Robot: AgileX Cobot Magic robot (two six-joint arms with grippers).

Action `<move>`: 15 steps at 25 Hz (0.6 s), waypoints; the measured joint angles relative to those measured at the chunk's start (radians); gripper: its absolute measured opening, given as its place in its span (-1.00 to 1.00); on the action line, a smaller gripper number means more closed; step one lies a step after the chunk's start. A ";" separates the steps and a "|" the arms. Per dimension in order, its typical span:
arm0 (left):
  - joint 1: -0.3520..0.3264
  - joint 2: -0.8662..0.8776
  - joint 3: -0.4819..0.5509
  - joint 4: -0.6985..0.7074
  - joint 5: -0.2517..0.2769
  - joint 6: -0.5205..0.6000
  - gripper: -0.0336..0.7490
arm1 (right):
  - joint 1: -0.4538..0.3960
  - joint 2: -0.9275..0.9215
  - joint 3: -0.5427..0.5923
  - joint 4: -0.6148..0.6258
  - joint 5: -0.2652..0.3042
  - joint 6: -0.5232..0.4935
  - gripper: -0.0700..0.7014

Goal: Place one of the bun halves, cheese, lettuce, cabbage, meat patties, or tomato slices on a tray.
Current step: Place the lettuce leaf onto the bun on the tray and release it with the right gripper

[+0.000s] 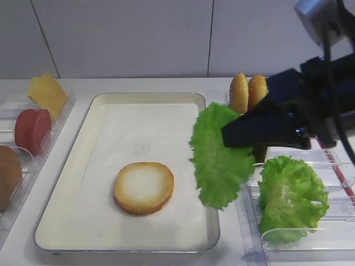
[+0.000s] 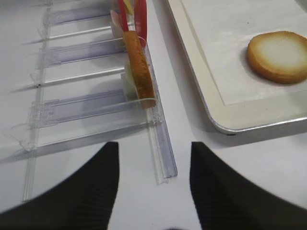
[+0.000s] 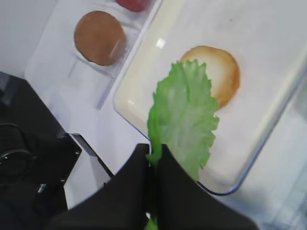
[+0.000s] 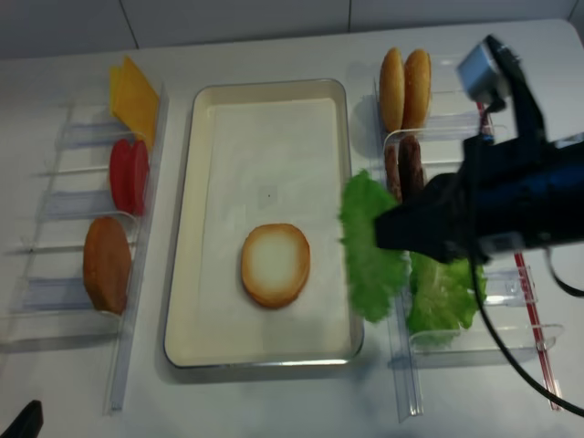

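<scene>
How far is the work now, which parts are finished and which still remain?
Done: a round golden-brown bun half lies on the cream metal tray. In hand: the right hand is shut on a ruffled green lettuce leaf at the tray's right rim. Left: lowering and releasing it.

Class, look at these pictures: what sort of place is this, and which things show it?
Probably a burger-assembly workstation on a lab bench: clear racks of sorted fillings flank a lined tray holding a bun half, while the right tool carries a lettuce leaf.

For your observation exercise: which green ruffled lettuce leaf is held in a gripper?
The ruffled green lettuce leaf hanging at the tray's right rim, pinched by the right gripper; the other stands in its rack.
</scene>
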 joint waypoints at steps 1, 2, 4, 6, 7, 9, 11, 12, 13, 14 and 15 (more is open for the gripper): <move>0.000 0.000 0.000 0.000 0.000 0.000 -0.03 | 0.036 0.014 -0.008 0.024 -0.022 0.000 -0.77; 0.000 0.000 0.000 0.000 0.000 0.000 -0.03 | 0.071 0.038 -0.017 0.047 -0.044 0.000 -0.77; 0.000 0.000 0.000 0.000 0.000 0.000 -0.03 | 0.141 0.085 -0.041 0.074 -0.088 0.000 -0.77; 0.000 0.000 0.000 0.000 0.000 0.000 -0.03 | 0.201 0.150 -0.073 0.087 -0.125 -0.002 -0.77; 0.000 0.000 0.000 0.000 0.000 0.000 -0.03 | 0.230 0.180 -0.095 0.091 -0.142 -0.002 -0.77; 0.000 0.000 0.000 0.000 0.000 0.000 -0.03 | 0.274 0.256 -0.141 0.099 -0.165 -0.004 -0.77; 0.000 0.000 0.000 0.000 0.000 0.000 -0.03 | 0.308 0.325 -0.198 0.105 -0.178 -0.004 -0.77; 0.000 0.000 0.000 0.000 0.000 0.000 -0.03 | 0.318 0.361 -0.221 0.110 -0.182 -0.004 -0.77; 0.000 0.000 0.000 0.000 0.000 0.000 -0.03 | 0.327 0.395 -0.248 0.117 -0.184 -0.004 -0.77; 0.000 0.000 0.000 0.000 0.000 0.000 -0.03 | 0.337 0.422 -0.272 0.119 -0.185 -0.004 -0.77; 0.000 0.000 0.000 0.000 0.000 0.000 -0.03 | 0.346 0.452 -0.289 0.121 -0.187 -0.004 -0.77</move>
